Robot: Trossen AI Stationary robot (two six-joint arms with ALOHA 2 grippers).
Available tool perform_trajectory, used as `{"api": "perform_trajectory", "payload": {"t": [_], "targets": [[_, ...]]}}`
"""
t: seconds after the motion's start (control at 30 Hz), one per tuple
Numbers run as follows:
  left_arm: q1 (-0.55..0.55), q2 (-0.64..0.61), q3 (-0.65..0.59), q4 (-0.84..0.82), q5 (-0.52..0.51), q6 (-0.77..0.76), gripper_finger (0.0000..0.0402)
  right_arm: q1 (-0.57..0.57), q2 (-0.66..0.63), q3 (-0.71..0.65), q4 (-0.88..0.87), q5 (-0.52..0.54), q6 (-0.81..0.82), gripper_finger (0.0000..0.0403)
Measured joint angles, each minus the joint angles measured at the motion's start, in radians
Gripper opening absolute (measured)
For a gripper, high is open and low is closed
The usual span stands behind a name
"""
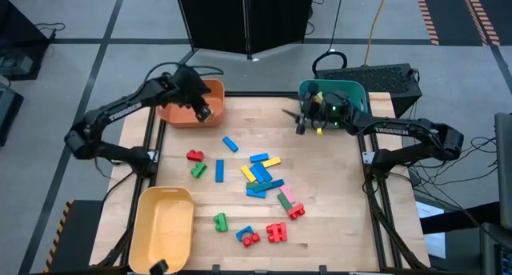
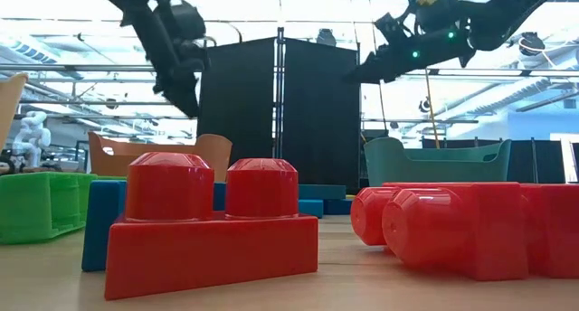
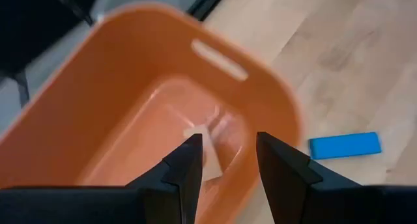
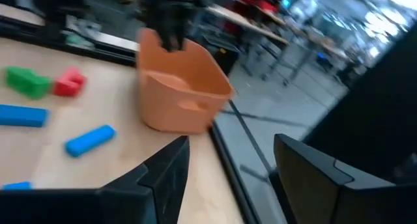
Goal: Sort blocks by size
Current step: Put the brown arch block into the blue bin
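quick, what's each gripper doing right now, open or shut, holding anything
Left gripper: open, empty, above the orange bin.
Right gripper: open, empty, beside the teal bin.

A red studded brick (image 2: pixel 213 222) fills the lower left foreground, more red blocks (image 2: pixel 452 228) lower right. Behind stand an orange bin (image 2: pixel 113 155) and a teal bin (image 2: pixel 434 162).

Bright overhead room light, blown-out ceiling glare in low view, both wrist views motion-blurred, soft shadows only.
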Motion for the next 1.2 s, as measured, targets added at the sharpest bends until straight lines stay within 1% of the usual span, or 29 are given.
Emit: {"api": "perform_trajectory", "payload": {"t": [0.13,0.3,0.4,0.5,0.63,0.7,0.83,1.0,1.2], "targets": [[0.064,0.109,0.035,-0.056,0.015,0.02,0.0141,-0.076,0.0,0.0,-0.024,-0.003,0.063,0.021],[0.095,0.196,0.062,-0.089,0.016,0.021,0.0141,-0.103,0.0,0.0,-0.057,-0.007,0.087,0.021],[0.097,0.214,0.062,-0.094,0.016,0.024,0.0141,-0.097,0.0,0.0,-0.067,-0.007,0.111,0.021],[0.097,0.216,0.062,-0.112,0.016,0.053,0.0141,-0.083,0.0,0.0,-0.091,-0.007,0.181,0.021],[0.096,0.206,0.062,-0.141,0.016,0.072,0.0141,-0.052,0.0,0.0,-0.166,-0.007,0.272,0.021],[0.096,0.197,0.062,-0.157,0.016,0.082,0.0141,-0.031,0.0,0.0,-0.212,-0.007,0.289,0.021],[0.096,0.188,0.062,-0.179,0.016,0.104,0.0141,0.008,0.0,0.0,-0.242,-0.007,0.248,0.021],[0.094,0.188,0.063,-0.209,0.014,0.093,0.0141,0.029,-0.006,0.001,-0.185,-0.008,0.145,0.021],[0.081,0.188,0.063,-0.21,0.011,0.071,0.0141,0.021,-0.006,0.001,-0.164,-0.006,0.136,0.021]]}}
